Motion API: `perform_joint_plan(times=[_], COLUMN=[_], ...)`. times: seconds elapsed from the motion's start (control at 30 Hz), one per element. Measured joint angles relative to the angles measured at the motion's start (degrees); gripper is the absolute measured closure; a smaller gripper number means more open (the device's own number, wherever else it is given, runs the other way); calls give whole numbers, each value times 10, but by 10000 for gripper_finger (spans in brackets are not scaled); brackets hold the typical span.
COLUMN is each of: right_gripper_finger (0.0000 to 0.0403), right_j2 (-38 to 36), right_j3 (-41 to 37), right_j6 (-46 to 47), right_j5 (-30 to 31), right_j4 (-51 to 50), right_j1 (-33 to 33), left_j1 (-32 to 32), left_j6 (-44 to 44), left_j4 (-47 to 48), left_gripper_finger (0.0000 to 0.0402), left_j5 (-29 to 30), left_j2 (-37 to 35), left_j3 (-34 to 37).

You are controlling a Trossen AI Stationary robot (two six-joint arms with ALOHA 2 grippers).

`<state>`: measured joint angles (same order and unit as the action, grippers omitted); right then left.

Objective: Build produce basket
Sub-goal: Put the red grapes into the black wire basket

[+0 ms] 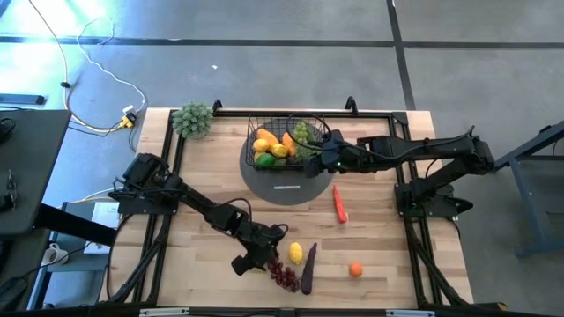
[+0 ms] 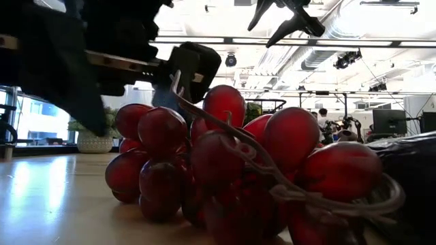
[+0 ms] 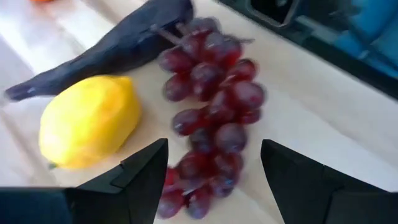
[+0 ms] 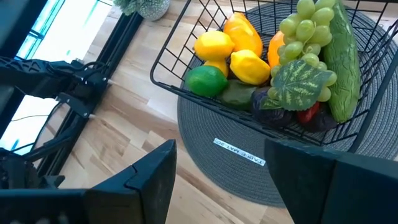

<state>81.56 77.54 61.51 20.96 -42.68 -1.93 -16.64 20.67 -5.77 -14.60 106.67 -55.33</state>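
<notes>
From above, the table [image 1: 211, 176] is pale butcher-block wood in a black frame. A black wire basket [image 1: 284, 141] sits on a round dark grey woven mat [image 1: 286, 187] near the far edge, already filled with lemons, a lime and green grapes. Beside it stands a grey-green leafy bunch [image 1: 193, 120]. Loose on the wood lie a carrot [image 1: 340, 204], a small orange fruit [image 1: 355, 269], a lemon [image 1: 295, 254], a dark eggplant [image 1: 308, 269] and red grapes [image 1: 283, 275]. The left gripper [image 1: 256, 257] hangs just beside the grapes; the right gripper [image 1: 319, 157] hovers at the basket's right edge.

From table height, the grapes [image 2: 231, 170] fill the picture, glossy round plastic balls on a pale rubbery stem, with a dark arm overhead. Behind is a bright workshop with ceiling pipes, monitors and a person far off.

The left wrist camera shows what the overhead one cannot: the fingers [image 3: 140, 180] spread wide over the lower grapes [image 3: 211, 118], gripping nothing, with the dimpled lemon [image 3: 90, 121] close beside the eggplant [image 3: 112, 46].

The right wrist camera shows its fingers [image 4: 149, 180] also apart and empty, above the mat [image 4: 249, 168], looking into the basket [image 4: 186, 87]: smooth lemons [image 4: 231, 53], a lime [image 4: 207, 81], a cucumber [image 4: 339, 56], green grapes [image 4: 305, 28] with a veined leaf.
</notes>
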Motion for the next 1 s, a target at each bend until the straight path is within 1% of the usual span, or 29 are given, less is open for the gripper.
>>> perform_joint_plan(times=[0.17,0.3,0.43,0.53,0.6,0.67,0.73,1.0], right_gripper_finger=[178,178,178,178,178,178,178,178], right_j2=[0,0,0,0,0,0,0,0], right_j3=[0,0,0,0,0,0,0,0], right_j6=[-4,-5,-4,-5,-4,-4,-4,-5], right_j5=[2,3,3,3,3,3,3,3], right_j4=[0,-1,-7,-10,-14,-14,-14,-20], right_j1=[0,0,0,0,0,0,0,0], left_j1=[-7,-7,-7,-7,-7,-7,-11,-23], left_j6=[3,-25,-26,-25,-25,-25,-25,-31], left_j4=[-10,-18,-14,-15,-10,-7,-1,14], left_gripper_finger=[156,156,156,158,167,186,216,374], left_j5=[-2,3,31,33,33,33,33,33], left_j2=[9,31,45,45,45,45,45,44], left_j3=[-1,-4,-15,-15,-15,-15,-16,-16])
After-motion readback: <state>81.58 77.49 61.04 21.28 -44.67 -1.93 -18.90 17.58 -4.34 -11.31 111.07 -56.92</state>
